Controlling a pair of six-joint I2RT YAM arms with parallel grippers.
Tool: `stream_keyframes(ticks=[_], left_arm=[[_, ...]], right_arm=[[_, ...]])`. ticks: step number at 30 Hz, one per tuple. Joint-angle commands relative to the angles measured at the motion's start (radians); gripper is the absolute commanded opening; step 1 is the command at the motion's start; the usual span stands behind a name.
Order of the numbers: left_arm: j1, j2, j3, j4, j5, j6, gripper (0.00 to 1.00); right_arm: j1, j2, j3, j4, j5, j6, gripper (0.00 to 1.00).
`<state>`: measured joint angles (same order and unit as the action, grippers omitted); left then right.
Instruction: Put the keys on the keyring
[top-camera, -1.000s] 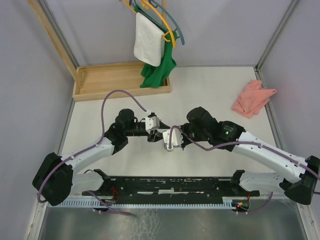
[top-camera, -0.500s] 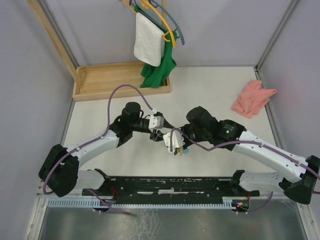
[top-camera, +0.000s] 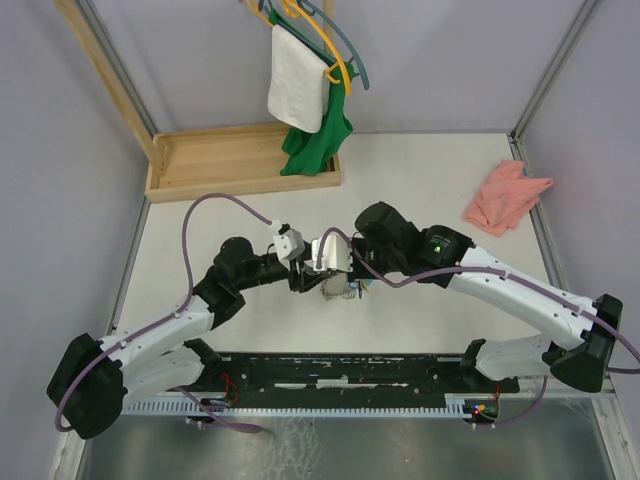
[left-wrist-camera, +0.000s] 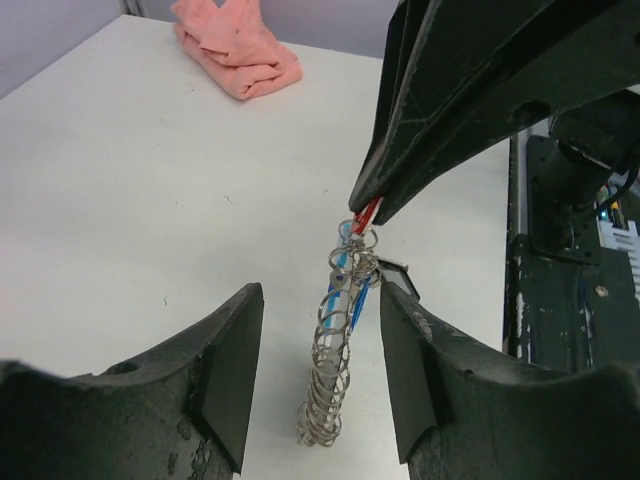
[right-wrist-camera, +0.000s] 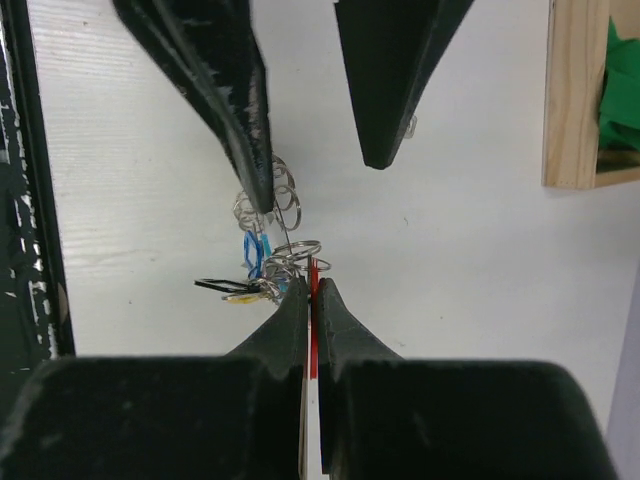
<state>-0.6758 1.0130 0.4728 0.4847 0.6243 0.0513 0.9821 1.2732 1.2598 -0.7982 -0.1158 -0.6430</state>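
Metal wire rings strung together make up the keyring, seen at the lower middle of the left wrist view. It trails down from the red key, and the blue key sits among its upper rings. Whether its lower end rests on the bench cannot be told.

The red key is clamped flat between the closed fingers of the right tool, at the centre of the right wrist view. The left tool is spread, its jaws to either side of the rings, with nothing gripped. In the right wrist view one of its fingers appears to touch the top rings.

The bundle is judged light, hard, slippery and loose, so the rings can be expected to swing and twist when nudged. The keys are thin and are best pinched across their flat coloured heads, as the red one is. Each ring is judged stiff and springy, so a hold on its rim near the split would be needed.
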Motion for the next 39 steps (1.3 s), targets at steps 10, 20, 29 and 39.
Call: stream_keyframes(ticks=[10, 20, 29, 39], left_arm=[[-0.085, -0.058, 0.015, -0.035, -0.129, 0.054, 0.57], [-0.059, -0.08, 0.006, -0.056, 0.033, 0.37, 0.57], [0.009, 0.1, 0.182, -0.211, 0.287, 0.519, 0.56], [0.014, 0.158, 0.215, -0.204, 0.319, 0.431, 0.56]], right_arm=[[0.03, 0.046, 0.136, -0.038, 0.089, 0.179, 0.01], [0.035, -0.012, 0.066, -0.027, 0.024, 0.023, 0.01], [0.034, -0.069, 0.01, -0.034, -0.038, -0.131, 0.01], [0.034, -0.033, 0.042, -0.056, -0.017, -0.1, 0.01]])
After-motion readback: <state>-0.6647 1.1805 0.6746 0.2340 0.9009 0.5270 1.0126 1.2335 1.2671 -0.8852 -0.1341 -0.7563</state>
